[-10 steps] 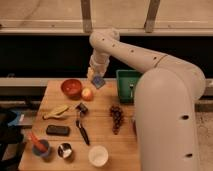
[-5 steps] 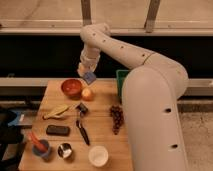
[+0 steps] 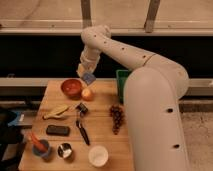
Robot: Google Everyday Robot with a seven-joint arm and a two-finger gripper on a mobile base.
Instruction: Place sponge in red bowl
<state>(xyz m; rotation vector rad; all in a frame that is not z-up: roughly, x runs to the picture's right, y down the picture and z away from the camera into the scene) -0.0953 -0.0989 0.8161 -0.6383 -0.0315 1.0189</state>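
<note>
The light blue-grey sponge (image 3: 89, 77) is held in the air in my gripper (image 3: 85, 71), just above and to the right of the red bowl (image 3: 71, 87). The bowl stands at the back of the wooden table (image 3: 102, 135), left of middle. My gripper is shut on the sponge and hangs from the white arm that reaches in from the right. The sponge is over the gap between the bowl's right rim and an apple (image 3: 87, 94).
A green bin (image 3: 121, 85) stands at the back right. On the table lie a banana (image 3: 55, 111), a black slab (image 3: 58, 130), a black-handled tool (image 3: 82, 131), grapes (image 3: 116, 117), a white cup (image 3: 98, 155), a metal cup (image 3: 64, 149) and a small bowl with a red utensil (image 3: 41, 148).
My gripper has moved left with the sponge, from over the apple to beside the red bowl's right rim.
</note>
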